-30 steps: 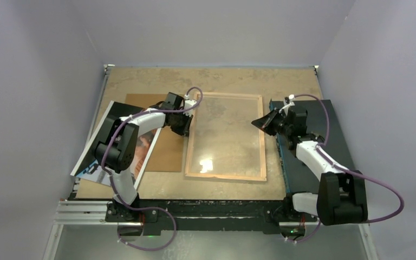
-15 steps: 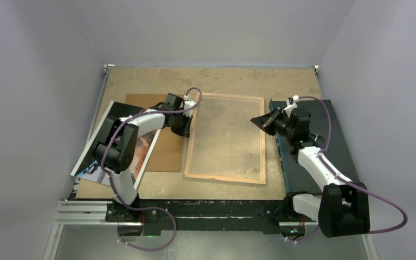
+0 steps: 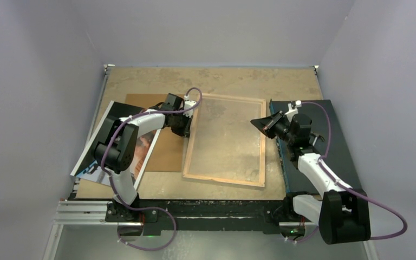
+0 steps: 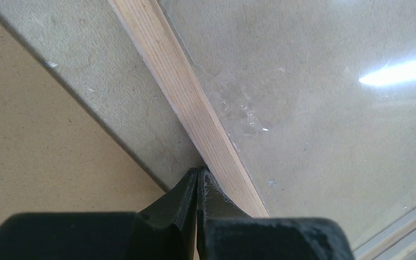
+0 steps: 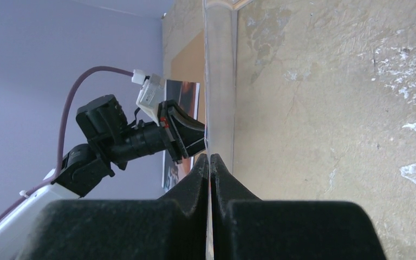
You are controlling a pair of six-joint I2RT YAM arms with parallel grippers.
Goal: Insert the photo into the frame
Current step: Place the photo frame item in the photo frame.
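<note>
The frame lies wood side up at the table's middle. A clear sheet is held up over it at the right. My right gripper is shut on the sheet's right edge, seen edge-on in the right wrist view. My left gripper is shut and empty. Its tips touch the outer side of the frame's left rail. The photo lies picture up at the far left, partly under the left arm.
A plain brown backing board lies between the photo and the frame, also in the left wrist view. A dark flat mat lies at the right under the right arm. Grey walls close in the table on three sides.
The bright glare on the clear sheet has gone from the top view. The frame's near right corner has shifted slightly toward the near edge. My right arm's elbow has swung nearer. The left arm has not moved.
</note>
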